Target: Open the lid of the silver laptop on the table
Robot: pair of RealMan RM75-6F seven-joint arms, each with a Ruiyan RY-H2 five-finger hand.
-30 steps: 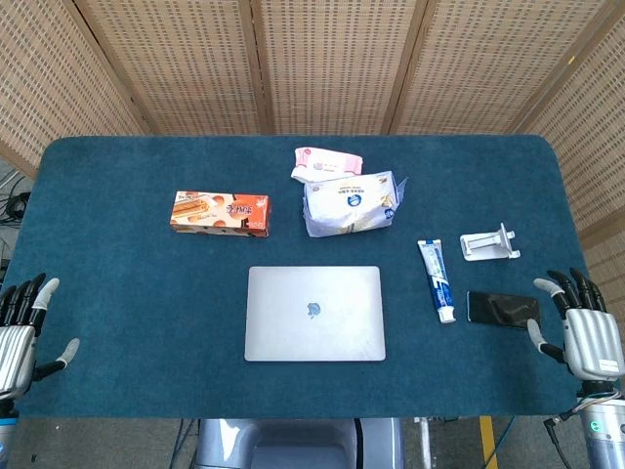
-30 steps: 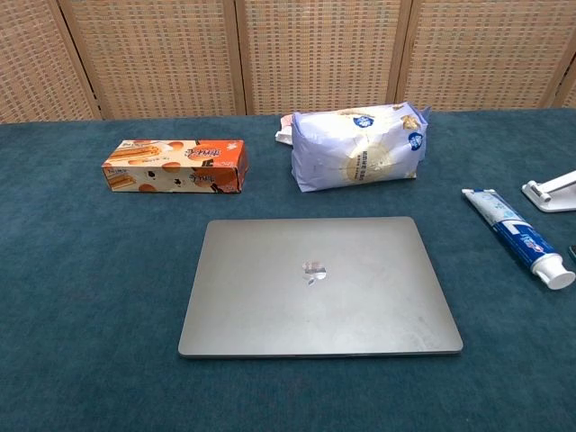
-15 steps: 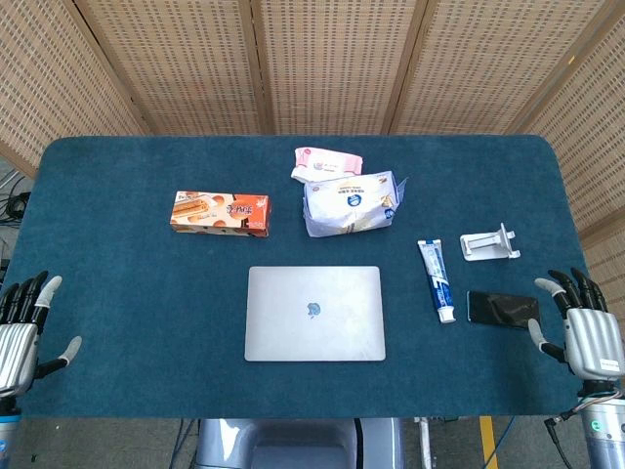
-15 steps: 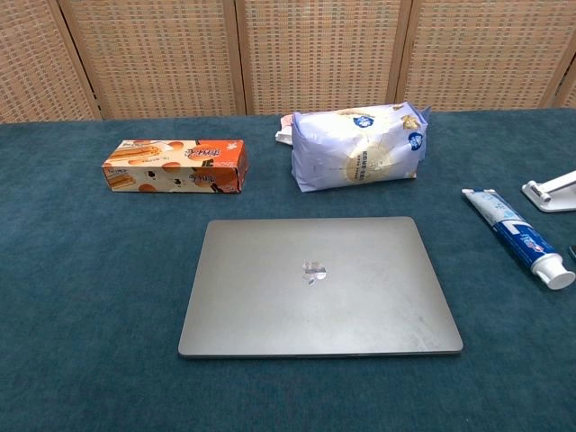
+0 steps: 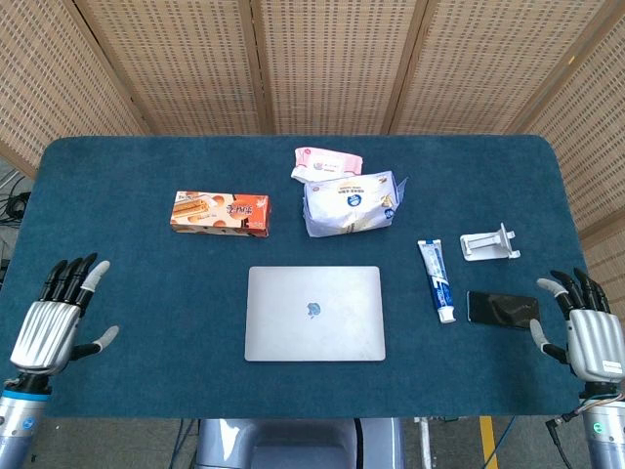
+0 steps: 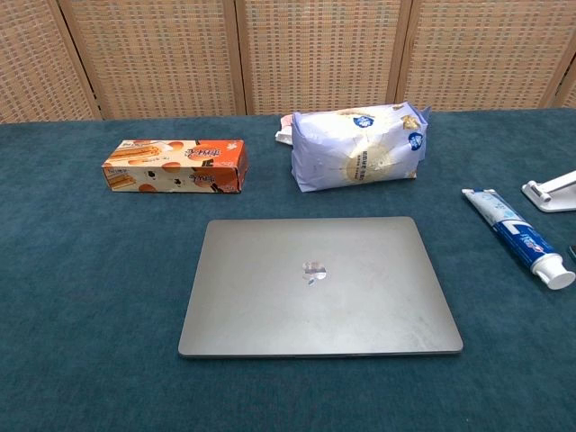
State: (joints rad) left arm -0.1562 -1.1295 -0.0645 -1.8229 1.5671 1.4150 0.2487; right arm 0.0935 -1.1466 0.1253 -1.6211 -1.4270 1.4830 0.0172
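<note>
The silver laptop lies flat with its lid down in the middle of the blue table, also filling the chest view as the silver laptop. My left hand hovers over the table's left front part, well left of the laptop, fingers spread and holding nothing. My right hand is at the table's right front edge, fingers spread and empty. Neither hand shows in the chest view.
Behind the laptop are an orange snack box, a white-blue bag and a pink packet. To the right lie a toothpaste tube, a black phone and a white stand. Wicker screens stand behind the table.
My left hand has moved up and inward over the table's left front part. The right hand has barely shifted. The laptop has not moved.
</note>
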